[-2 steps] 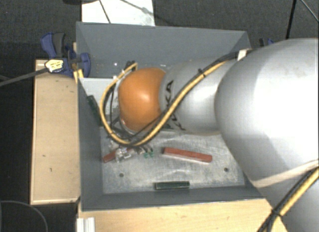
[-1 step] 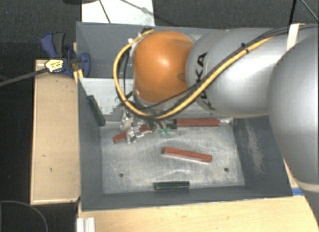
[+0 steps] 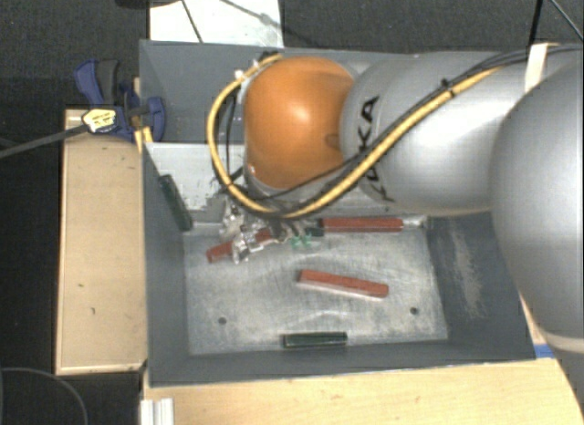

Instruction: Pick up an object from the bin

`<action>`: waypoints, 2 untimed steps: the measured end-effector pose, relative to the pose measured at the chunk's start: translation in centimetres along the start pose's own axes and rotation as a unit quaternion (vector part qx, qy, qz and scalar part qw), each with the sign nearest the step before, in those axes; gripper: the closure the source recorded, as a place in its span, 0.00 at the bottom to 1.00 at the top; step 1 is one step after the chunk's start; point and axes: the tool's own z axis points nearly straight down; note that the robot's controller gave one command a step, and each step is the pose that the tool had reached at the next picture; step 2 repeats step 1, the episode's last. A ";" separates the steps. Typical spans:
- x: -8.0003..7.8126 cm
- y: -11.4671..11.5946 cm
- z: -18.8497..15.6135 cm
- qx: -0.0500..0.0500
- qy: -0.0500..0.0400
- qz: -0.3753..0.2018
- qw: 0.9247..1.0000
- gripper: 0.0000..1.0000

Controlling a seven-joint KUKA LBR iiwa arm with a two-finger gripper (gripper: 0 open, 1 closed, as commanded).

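Gripper (image 3: pixel 243 237) sits low over one end of a reddish-brown stick (image 3: pixel 217 253) at the left of the bin (image 3: pixel 169 359); open or closed, I can't tell. Nothing looks lifted yet, so grasp and lift remain. Another brown bar (image 3: pixel 342 284) lies nearby.

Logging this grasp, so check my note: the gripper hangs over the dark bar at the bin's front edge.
Wrong. The camera view shows the gripper over the reddish bar at the bin's left; the dark bar at the front edge lies well clear of it.
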 end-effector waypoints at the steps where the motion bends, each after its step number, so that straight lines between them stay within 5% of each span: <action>1: 0.4 -0.4 -3.2 0.000 0.000 0.006 1.000 1.00; 2: 0.4 -0.4 -3.2 0.000 0.000 0.006 1.000 1.00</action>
